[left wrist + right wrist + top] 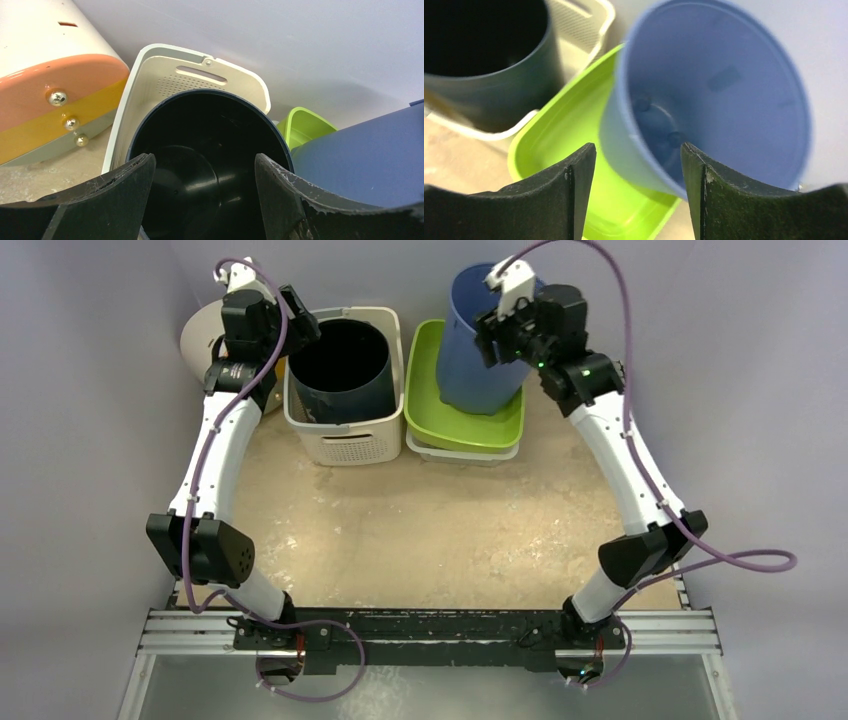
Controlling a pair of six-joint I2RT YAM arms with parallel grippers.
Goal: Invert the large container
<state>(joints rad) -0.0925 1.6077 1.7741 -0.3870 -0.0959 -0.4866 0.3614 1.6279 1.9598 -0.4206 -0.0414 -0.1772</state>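
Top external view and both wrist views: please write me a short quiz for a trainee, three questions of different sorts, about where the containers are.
1. True or false: the blue round plastic bucket stands in the lime-green plastic tray.
2. The dark round plastic bucket sits in: A the cream perforated plastic basket; B the lime-green tray; C the blue bucket.
3. Which gripper hangs at the blue bucket's rim?

Key: 1 true. 2 A. 3 the right gripper, its jaws apart.
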